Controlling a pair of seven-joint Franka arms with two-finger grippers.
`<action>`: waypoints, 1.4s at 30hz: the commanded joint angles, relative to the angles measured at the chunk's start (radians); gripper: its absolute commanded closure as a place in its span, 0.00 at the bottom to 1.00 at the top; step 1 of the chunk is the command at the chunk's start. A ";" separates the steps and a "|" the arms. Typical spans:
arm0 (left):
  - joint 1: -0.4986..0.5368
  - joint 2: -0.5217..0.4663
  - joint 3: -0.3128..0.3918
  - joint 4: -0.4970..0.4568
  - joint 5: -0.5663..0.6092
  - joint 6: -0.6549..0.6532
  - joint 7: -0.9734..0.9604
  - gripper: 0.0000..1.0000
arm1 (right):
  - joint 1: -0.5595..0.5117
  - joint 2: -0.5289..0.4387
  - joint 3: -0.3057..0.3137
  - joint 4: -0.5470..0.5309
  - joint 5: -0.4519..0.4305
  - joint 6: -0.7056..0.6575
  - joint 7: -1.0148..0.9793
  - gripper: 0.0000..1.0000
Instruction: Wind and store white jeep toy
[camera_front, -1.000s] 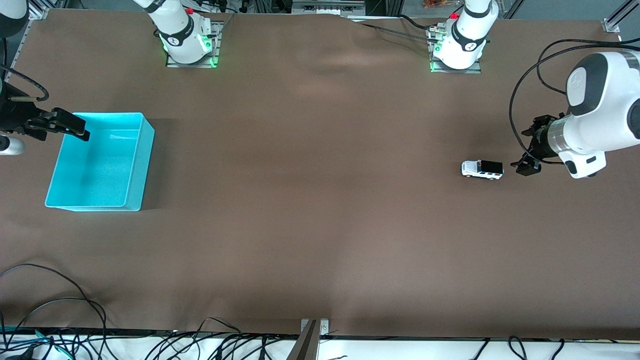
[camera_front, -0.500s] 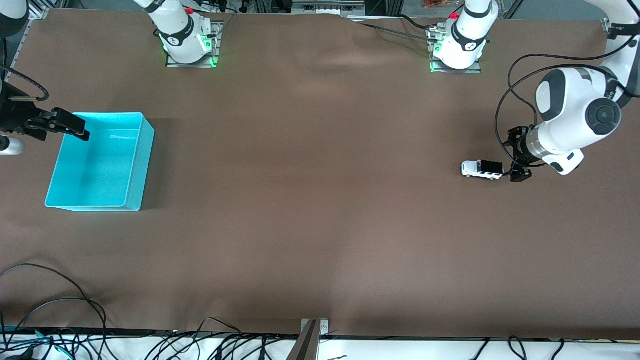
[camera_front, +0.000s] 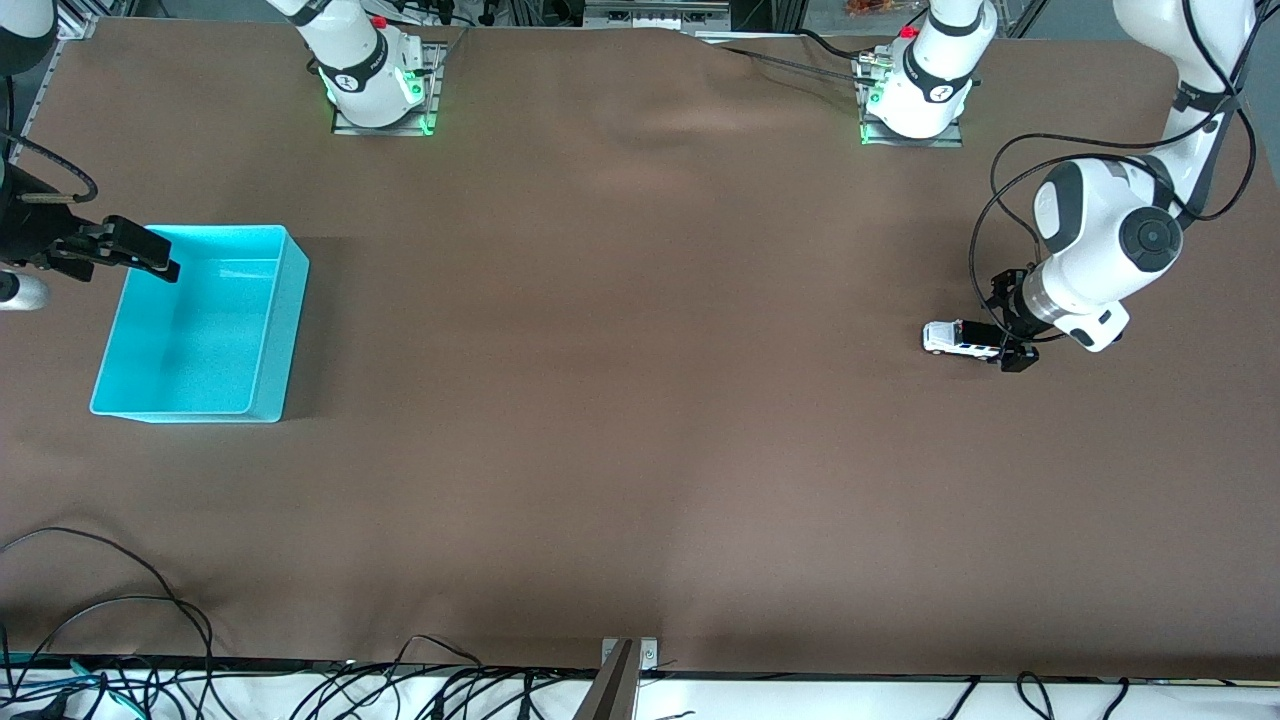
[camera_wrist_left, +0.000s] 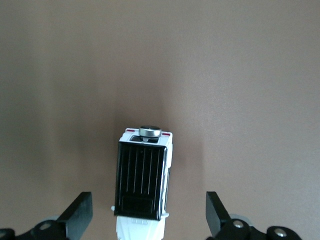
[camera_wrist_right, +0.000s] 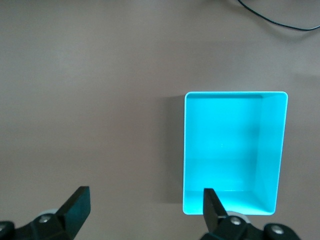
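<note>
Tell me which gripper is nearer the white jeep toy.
Left. The left gripper is open around the white jeep toy's end; the right gripper hangs open by the cyan bin.

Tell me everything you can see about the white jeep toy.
The white jeep toy is a small boxy car, apparently plastic, with a white body, a ribbed black roof panel, dark windows and a silver round part at one end. It stands upright on the brown table, toward the left arm's end. The open left end effector has one finger on either side of one end of it, and nothing visibly touches it.
</note>
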 joint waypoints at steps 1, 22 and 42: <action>0.007 0.018 -0.006 -0.026 0.024 0.054 -0.024 0.00 | -0.001 0.002 -0.002 0.014 0.008 -0.008 0.008 0.00; 0.005 0.037 -0.006 -0.047 0.023 0.122 -0.023 0.90 | -0.001 0.002 -0.002 0.014 0.010 -0.010 0.008 0.00; -0.018 0.009 -0.067 -0.040 0.023 0.091 -0.127 0.95 | -0.001 0.002 -0.002 0.014 0.010 -0.010 0.008 0.00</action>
